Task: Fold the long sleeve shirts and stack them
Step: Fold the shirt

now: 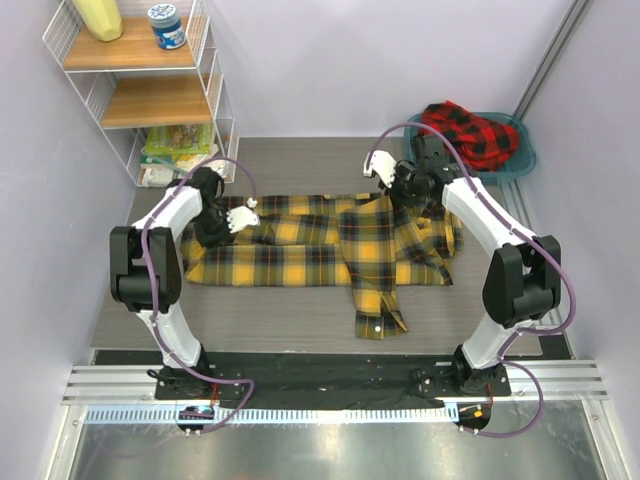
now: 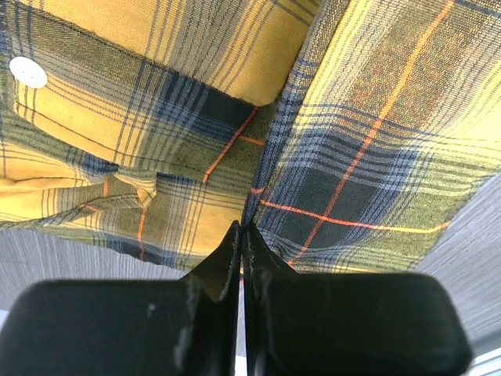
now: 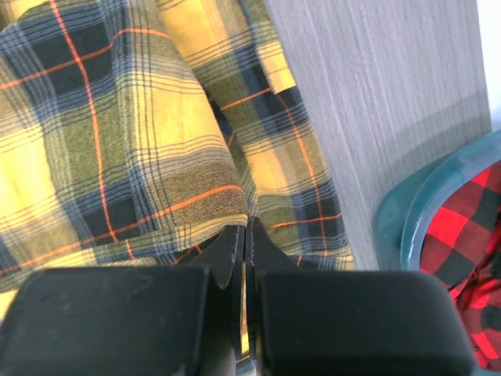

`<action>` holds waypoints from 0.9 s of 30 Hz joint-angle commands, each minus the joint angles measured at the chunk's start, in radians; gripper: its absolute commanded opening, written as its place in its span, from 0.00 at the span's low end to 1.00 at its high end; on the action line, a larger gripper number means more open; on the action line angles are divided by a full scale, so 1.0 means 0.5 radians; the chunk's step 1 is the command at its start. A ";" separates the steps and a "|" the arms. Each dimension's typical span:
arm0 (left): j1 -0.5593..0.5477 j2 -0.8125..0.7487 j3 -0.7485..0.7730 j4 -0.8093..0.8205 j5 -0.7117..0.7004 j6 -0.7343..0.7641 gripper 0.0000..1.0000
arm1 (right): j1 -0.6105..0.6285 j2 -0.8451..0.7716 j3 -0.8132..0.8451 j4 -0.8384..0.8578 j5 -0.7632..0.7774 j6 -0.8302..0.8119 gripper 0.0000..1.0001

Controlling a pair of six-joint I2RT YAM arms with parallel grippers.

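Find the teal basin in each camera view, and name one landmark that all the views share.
Top external: teal basin in the far right corner, holding the red plaid shirt.
Left wrist: not in view.
Right wrist: its rim curves along the lower right edge.
Shared landmark: the yellow plaid shirt, seen in all three views.

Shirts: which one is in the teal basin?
The red-and-black shirt, bunched in the teal basin at far right; the yellow-and-black shirt lies spread on the table instead.
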 commanded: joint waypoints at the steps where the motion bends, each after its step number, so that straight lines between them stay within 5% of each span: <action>1: 0.023 0.030 0.076 0.066 -0.045 -0.025 0.00 | -0.005 0.015 0.060 0.176 -0.022 0.044 0.01; 9: 0.032 0.095 0.116 0.066 -0.057 -0.096 0.06 | -0.002 0.086 0.042 0.244 0.027 0.145 0.05; 13: 0.075 0.061 0.159 0.020 0.035 -0.301 0.23 | -0.001 0.095 0.133 0.177 0.184 0.313 0.44; 17: 0.158 -0.089 0.196 -0.051 0.201 -0.546 0.40 | -0.075 0.074 0.357 -0.196 0.267 0.436 0.60; 21: 0.133 -0.279 0.147 -0.100 0.333 -0.746 0.52 | -0.329 0.022 0.447 -0.613 0.126 0.581 0.62; 27: 0.109 -0.338 -0.067 -0.011 0.342 -0.927 0.54 | -0.468 -0.049 0.146 -0.864 -0.156 0.722 0.52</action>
